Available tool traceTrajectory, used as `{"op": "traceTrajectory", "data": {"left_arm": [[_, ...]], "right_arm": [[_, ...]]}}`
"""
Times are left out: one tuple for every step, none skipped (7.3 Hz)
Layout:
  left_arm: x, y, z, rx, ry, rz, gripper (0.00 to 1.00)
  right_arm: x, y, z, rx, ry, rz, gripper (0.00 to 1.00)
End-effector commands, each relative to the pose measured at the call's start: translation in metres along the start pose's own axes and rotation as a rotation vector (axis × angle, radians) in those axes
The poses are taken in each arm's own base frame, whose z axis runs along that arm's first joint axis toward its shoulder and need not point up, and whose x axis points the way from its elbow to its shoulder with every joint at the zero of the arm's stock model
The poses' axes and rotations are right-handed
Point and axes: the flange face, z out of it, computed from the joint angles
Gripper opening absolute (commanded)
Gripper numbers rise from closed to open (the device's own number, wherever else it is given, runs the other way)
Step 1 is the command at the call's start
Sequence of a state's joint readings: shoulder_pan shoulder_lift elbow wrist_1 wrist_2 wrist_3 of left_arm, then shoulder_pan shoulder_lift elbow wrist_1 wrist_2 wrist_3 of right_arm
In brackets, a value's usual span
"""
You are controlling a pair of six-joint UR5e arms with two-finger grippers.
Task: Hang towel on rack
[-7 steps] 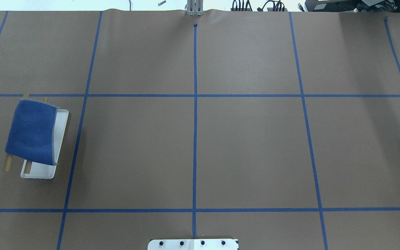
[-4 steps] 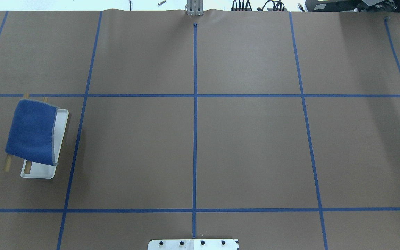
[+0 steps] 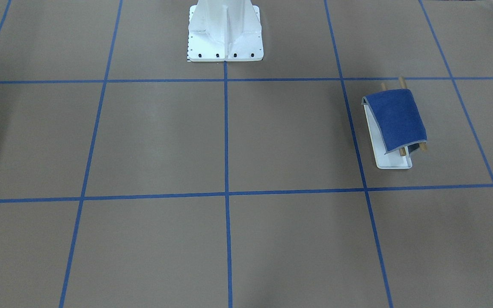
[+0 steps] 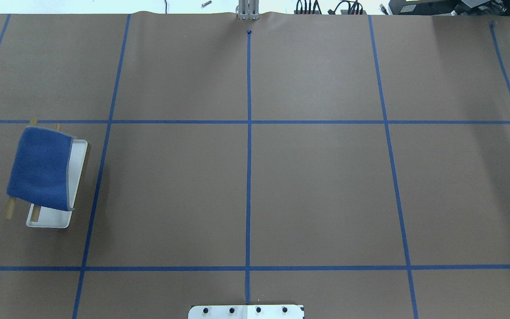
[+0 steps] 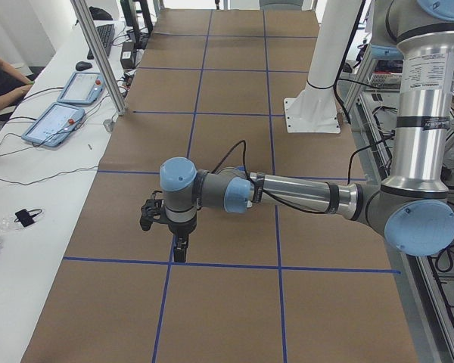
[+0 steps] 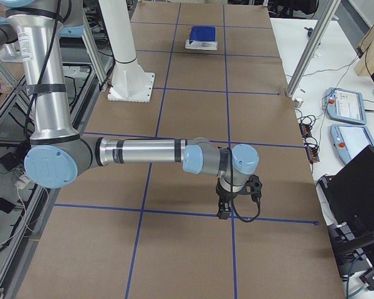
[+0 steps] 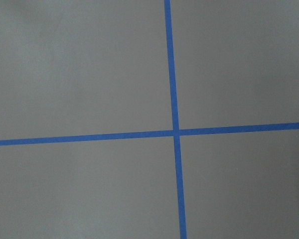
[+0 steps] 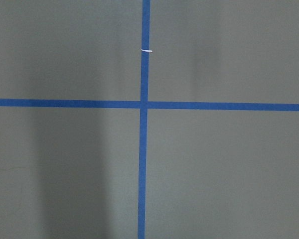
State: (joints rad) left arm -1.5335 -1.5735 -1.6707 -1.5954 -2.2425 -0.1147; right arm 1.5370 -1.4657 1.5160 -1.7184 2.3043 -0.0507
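The small square blue cloth towel point(image 4: 40, 166) drapes over both tan wooden rods of the white-based rack point(image 4: 79, 161) on the robot's left, so hanging looks finished and the next move need only stay clear; the left gripper point(image 5: 180, 255) and right gripper point(image 6: 224, 210) hang well apart from it, and I cannot tell whether their fingers are apart or together.

Tabletop point(image 4: 317, 190) under brown paper, blue tape grid point(image 4: 249, 177). White side bench point(image 5: 15, 249) carries two control pendants point(image 5: 54, 125); aluminium post point(image 5: 100, 57) alongside.
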Motion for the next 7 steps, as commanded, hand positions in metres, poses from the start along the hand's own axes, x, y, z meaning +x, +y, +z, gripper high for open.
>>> {"op": "traceTrajectory", "data": {"left_arm": [[-0.0028,0.0056,-0.0001,-0.005,0.038,-0.021,0.99],[-0.0044,0.0058,0.0017,-0.009,0.037,-0.024,0.99],[-0.0039,0.0057,0.0011,-0.008,0.037,-0.023,0.99],[-0.0044,0.0058,0.0017,-0.009,0.037,-0.024,0.99],[-0.0033,0.0050,0.0016,-0.009,0.037,-0.022,0.99],[-0.0028,0.0043,0.0011,-0.008,0.037,-0.023,0.99],[-0.0023,0.0036,0.0006,-0.006,0.037,-0.022,0.99]], "right_arm": [[-0.0006,0.0001,-0.0007,0.003,0.000,-0.001,1.00],[-0.0018,0.0000,-0.0018,0.005,-0.001,-0.003,1.00],[-0.0017,-0.0001,-0.0020,0.006,0.001,-0.004,1.00],[-0.0022,-0.0001,-0.0025,0.007,0.001,-0.005,1.00],[-0.0028,-0.0008,-0.0032,0.008,0.001,-0.006,1.00],[-0.0049,-0.0029,-0.0057,0.013,0.001,-0.010,1.00],[-0.0061,-0.0042,-0.0070,0.015,0.001,-0.014,1.00]]}}
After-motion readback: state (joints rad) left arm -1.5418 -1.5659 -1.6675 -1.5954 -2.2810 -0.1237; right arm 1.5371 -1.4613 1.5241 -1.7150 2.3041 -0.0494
